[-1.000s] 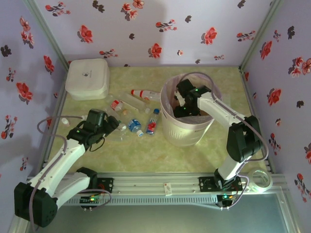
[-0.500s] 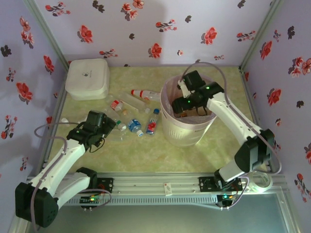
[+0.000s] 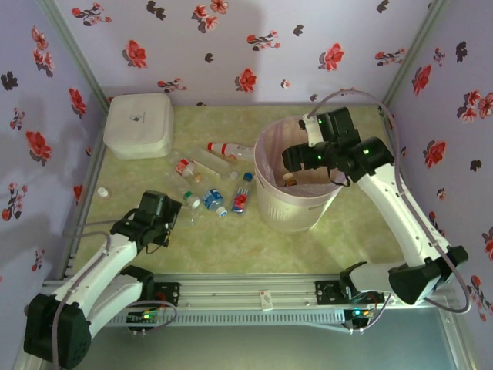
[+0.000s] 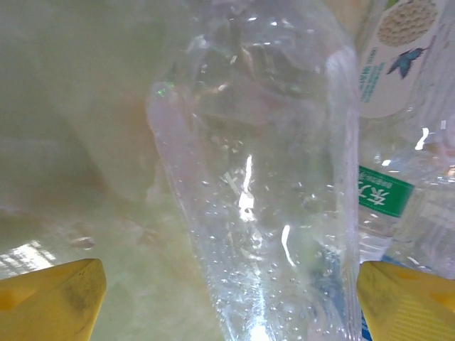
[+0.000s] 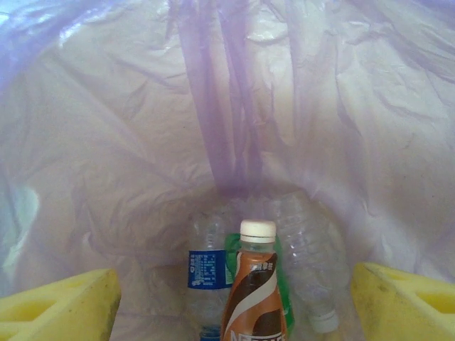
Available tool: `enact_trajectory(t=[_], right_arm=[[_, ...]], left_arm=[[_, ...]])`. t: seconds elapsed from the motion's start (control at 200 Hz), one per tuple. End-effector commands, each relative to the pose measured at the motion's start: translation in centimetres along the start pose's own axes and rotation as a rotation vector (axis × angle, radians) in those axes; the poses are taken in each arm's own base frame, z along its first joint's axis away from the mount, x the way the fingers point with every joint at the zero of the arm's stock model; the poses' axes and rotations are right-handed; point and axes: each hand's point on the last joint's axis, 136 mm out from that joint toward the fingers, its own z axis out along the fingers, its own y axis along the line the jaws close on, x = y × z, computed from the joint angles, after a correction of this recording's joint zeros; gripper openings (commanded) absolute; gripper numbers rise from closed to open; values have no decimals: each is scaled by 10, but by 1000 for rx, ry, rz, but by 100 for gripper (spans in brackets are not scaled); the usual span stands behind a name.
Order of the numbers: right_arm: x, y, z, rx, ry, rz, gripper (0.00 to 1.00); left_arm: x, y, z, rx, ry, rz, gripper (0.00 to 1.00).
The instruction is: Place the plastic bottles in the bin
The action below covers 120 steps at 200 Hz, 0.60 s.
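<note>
Hovering right gripper [image 3: 299, 159]: above the bin's mouth, yellow fingers [image 5: 60, 305] spread wide, nothing between them.
Bin [image 3: 286, 210]: on the right half of the table [image 3: 223, 243]; at its bottom are a brown-labelled bottle [image 5: 254, 291] and a blue-labelled bottle [image 5: 206, 266].
Left gripper [image 3: 176, 208]: low over the table, fingers wide on either side of a clear bottle [image 4: 263, 185].
Loose bottles [image 3: 214, 199]: scattered on the table left of the bin.

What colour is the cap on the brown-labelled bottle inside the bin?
White. The cap of the brown-labelled bottle shows best in the right wrist view.
</note>
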Motion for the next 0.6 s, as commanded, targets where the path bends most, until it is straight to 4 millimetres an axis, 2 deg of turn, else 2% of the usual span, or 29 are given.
enact_trajectory(t=[0.0,0.245,0.415,0.485,0.595], right_arm=[[-7,10,-10,-55,-56,13,85],[-16,17,-27,-101,-118,14,85],[-17,12,-31,-81,-129,14,84],[-16,10,-30,-73,-129,16,85],[-17,9,-34,-68,-147,20,84]], left_arm=[[-2,-19,3,80,-13,-46,92],[4,-30,14,80,4,-30,92],[7,-30,23,64,12,-29,92],[8,-28,25,57,14,-34,88],[8,-24,24,49,10,-41,71]])
